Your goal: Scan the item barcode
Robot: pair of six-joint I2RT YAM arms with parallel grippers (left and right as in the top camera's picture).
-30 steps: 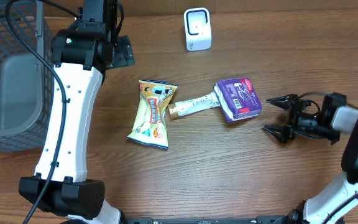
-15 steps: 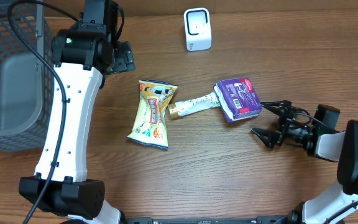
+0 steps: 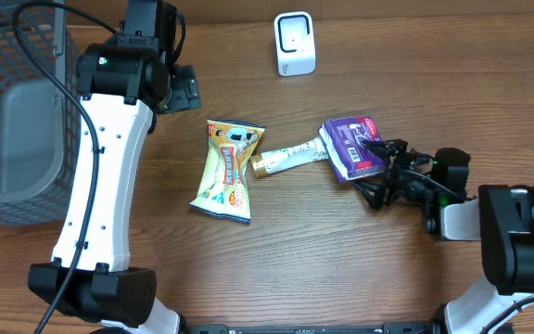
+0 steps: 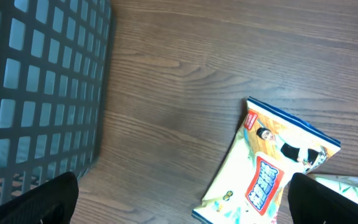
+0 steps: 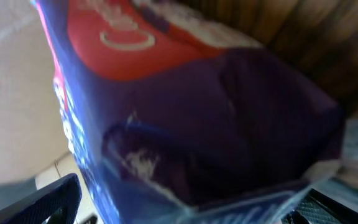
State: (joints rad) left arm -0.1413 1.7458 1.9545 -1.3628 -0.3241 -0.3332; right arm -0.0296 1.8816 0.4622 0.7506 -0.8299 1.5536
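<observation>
purple packet [image 3: 349, 144] at mid-right of the bench [image 3: 304, 260], judged to be the item to be scanned, since the right gripper [image 3: 373, 171] is presented to its right-hand end. the gripper is shown fully spread, one finger to either side of that end, with nothing clamped; contact cannot be confirmed. in the right wrist view the packet [image 5: 216, 124] fills the frame, its film creased and glossy. a light, soft, crinkling pouch is inferred, likely to slip and to buckle if pinched hard; a hold across the near end or a sealed seam is judged best, so that the printed faces are left uncovered. a barcode can be made out.

a pale tube [image 3: 290, 155] with a brown cap is seen touching the packet's left end and may be dragged along with it. a yellow snack bag [image 3: 227, 170] lies just beyond the tube. the white scanner [image 3: 295, 44] stands at the far edge, well apart, with open bench between. the left gripper [image 3: 184, 90], also wide open and empty, hangs near the grey basket [image 3: 7, 56], away from the path.
</observation>
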